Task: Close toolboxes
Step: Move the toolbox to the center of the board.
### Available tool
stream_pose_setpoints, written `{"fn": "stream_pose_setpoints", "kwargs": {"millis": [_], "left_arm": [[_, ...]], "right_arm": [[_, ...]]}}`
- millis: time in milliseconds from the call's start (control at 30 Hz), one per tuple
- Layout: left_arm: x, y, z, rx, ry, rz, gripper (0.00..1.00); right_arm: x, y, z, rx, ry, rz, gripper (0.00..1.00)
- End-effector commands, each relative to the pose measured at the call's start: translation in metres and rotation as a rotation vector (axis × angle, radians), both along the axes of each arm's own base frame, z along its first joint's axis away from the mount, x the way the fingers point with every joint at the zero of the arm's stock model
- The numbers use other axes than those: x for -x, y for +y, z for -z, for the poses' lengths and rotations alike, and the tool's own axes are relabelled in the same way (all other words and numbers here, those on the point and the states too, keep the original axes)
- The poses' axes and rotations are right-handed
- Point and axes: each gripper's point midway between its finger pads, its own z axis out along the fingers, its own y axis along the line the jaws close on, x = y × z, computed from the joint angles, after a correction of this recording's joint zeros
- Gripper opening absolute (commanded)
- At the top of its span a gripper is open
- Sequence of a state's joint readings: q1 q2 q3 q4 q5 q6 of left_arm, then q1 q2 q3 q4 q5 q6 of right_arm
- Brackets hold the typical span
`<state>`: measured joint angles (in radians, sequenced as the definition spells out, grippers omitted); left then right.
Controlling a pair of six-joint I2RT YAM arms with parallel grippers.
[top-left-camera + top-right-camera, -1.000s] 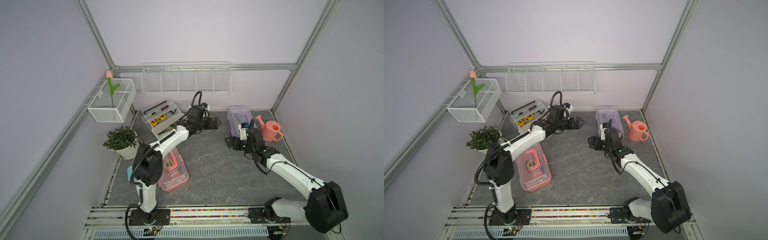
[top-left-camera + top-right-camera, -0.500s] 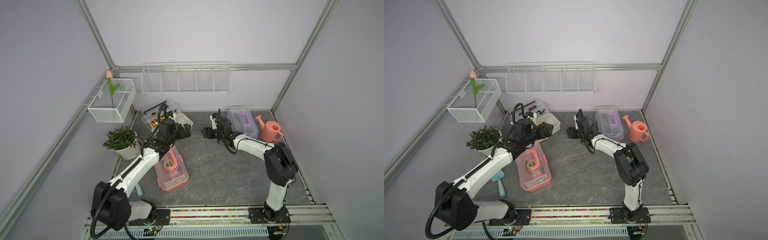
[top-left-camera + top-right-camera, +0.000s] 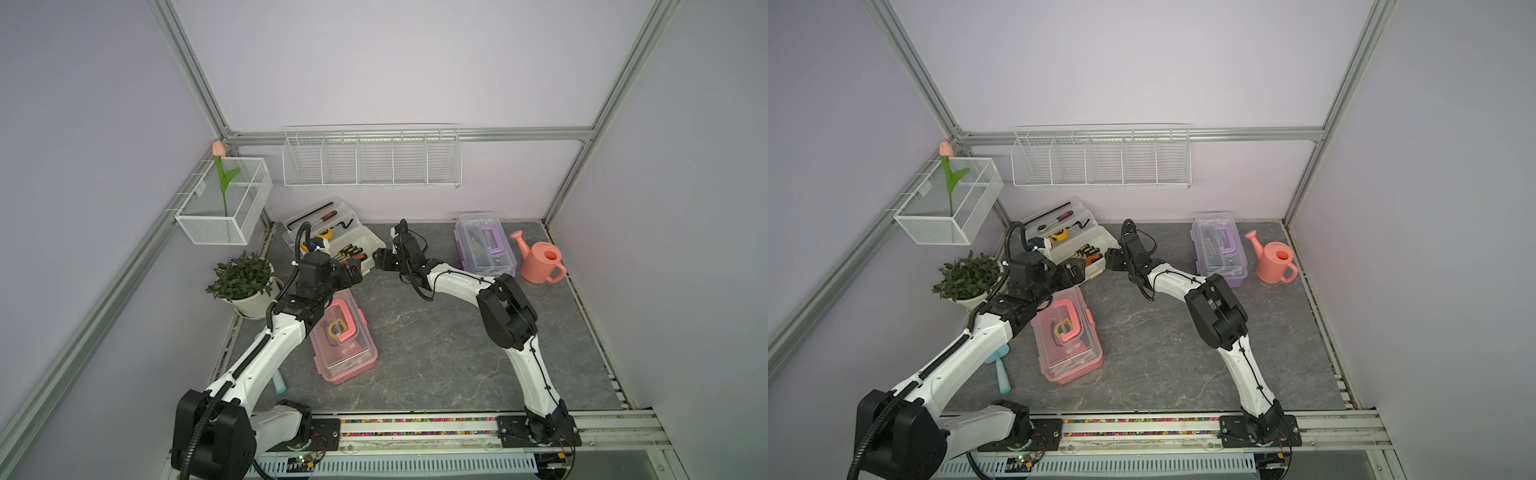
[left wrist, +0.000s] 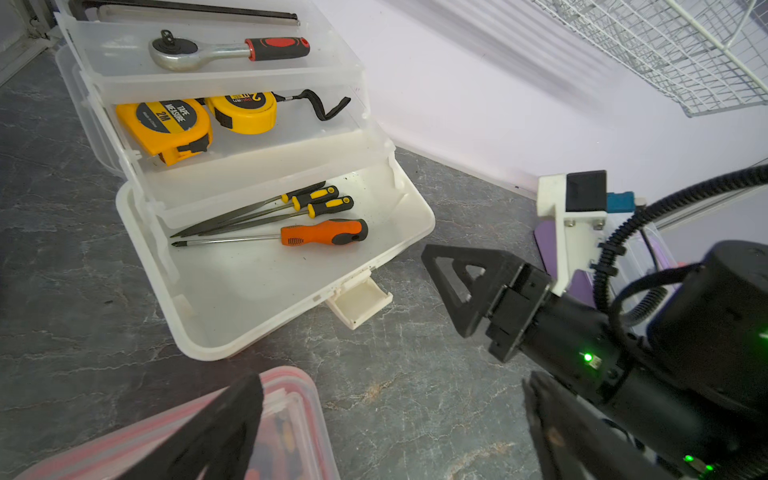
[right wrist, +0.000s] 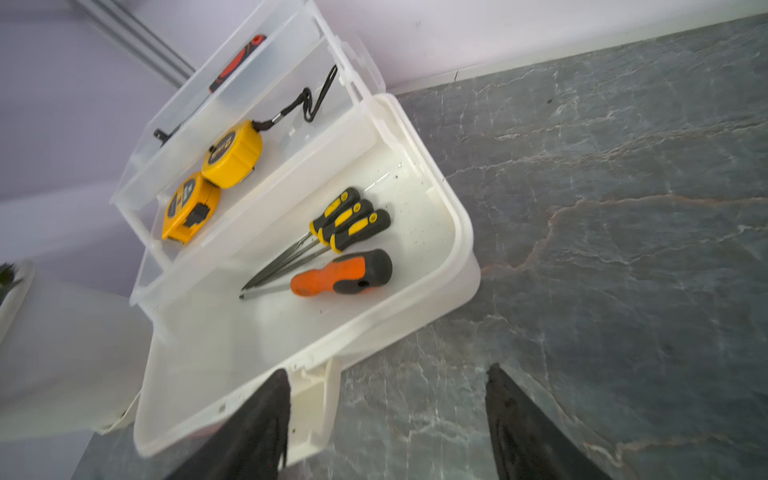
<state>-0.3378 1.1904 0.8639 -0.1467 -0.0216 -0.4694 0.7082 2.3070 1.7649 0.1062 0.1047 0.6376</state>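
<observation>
The white toolbox (image 3: 332, 241) (image 3: 1067, 237) stands open at the back left. Its lid leans back, its tray is raised, and screwdrivers lie in the base (image 4: 270, 257) (image 5: 311, 311). The front latch (image 4: 361, 301) (image 5: 316, 411) hangs loose. My right gripper (image 3: 380, 259) (image 5: 386, 415) is open at the box's front right corner, one finger beside the latch. My left gripper (image 3: 353, 270) (image 4: 392, 415) is open, high between the white box and the pink toolbox (image 3: 345, 336) (image 4: 291, 415). The pink lid is down. So is the lid of the purple toolbox (image 3: 484, 245) (image 3: 1219, 249).
A potted plant (image 3: 243, 278) stands at the left edge and a teal trowel (image 3: 1003, 374) lies beside the left arm. A pink watering can (image 3: 540, 259) sits at the back right. Wire baskets (image 3: 372, 158) (image 3: 226, 203) hang on the walls.
My right gripper has swung left from near the purple toolbox to the white toolbox's front. My left gripper has drawn back left from mid-table to the white toolbox's near side.
</observation>
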Motion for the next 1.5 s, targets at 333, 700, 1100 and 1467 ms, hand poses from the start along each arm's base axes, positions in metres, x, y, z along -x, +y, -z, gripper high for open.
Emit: {"fn": "stream_pose_setpoints", "kwargs": {"millis": [333, 700, 1100, 1467], "left_arm": [[0.003, 0.001, -0.015, 0.023, -0.046, -0.002, 0.99], [0.003, 0.003, -0.016, 0.012, -0.055, -0.004, 0.99], [0.003, 0.003, -0.007, 0.002, -0.033, -0.005, 0.99], [0.001, 0.000, -0.002, 0.012, -0.010, 0.004, 0.99]], "right_arm": [[-0.061, -0.003, 0.026, 0.053, 0.078, 0.149, 0.52], [-0.067, -0.024, 0.049, 0.108, 0.154, 0.181, 0.21], [-0.057, -0.131, 0.038, 0.064, 0.130, 0.370, 0.16], [-0.009, -0.223, 0.043, 0.230, 0.144, 0.392, 0.17]]}}
